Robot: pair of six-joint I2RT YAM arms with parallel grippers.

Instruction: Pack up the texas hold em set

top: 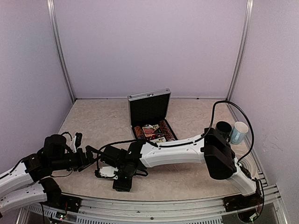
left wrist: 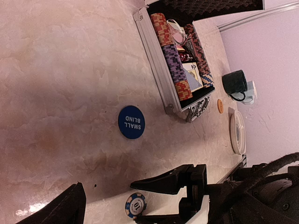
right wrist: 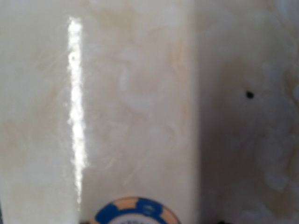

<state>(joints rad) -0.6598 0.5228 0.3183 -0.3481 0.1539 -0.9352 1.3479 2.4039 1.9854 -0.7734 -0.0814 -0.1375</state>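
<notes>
Tabletop (left wrist: pixel 56 70), chip (left wrist: pixel 135 205) seemingly near front edge

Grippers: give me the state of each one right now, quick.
Left gripper: open, holding nothing.
Right gripper: open, jaws on either side of the blue-and-cream chip; no grip seen yet.

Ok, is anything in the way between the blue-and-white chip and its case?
Just the flat blue SMALL BLIND button, lying roughly between the chip and the open case. It's low, so a lifted chip should probably pass over it.
</notes>
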